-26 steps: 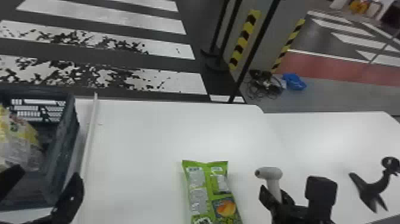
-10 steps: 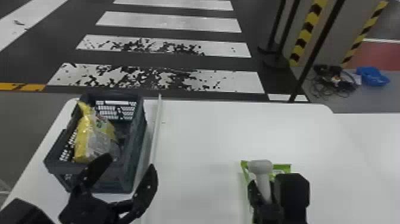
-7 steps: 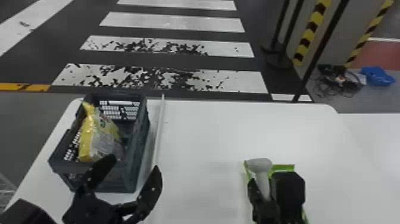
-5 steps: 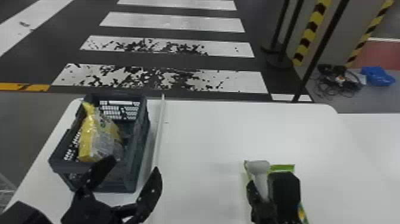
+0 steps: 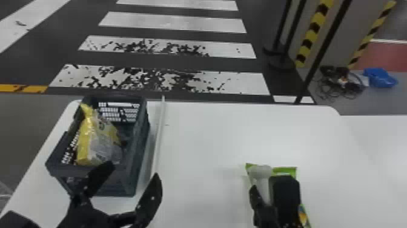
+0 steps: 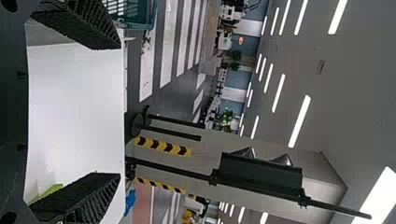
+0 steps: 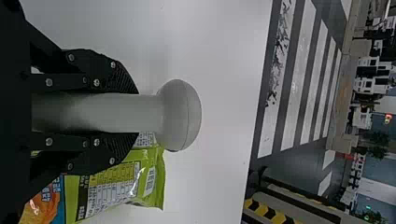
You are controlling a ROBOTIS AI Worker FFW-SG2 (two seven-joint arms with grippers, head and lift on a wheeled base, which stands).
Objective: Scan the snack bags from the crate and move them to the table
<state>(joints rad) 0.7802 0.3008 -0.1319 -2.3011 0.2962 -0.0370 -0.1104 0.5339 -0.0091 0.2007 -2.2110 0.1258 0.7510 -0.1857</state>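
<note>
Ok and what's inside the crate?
Inside the crate I can see a yellow and silvery snack bag, with the slotted far wall beyond it. The bag covers what lies beneath, so I can't tell whether more bags are under there.

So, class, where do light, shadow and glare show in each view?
Head view: a pale sheen towards the right of the white table, faint shading left of the green bag; left wrist view: bright ceiling light strips; right wrist view: glints on the green bag's film, soft shade on the table beside the scanner's rounded head.
</note>
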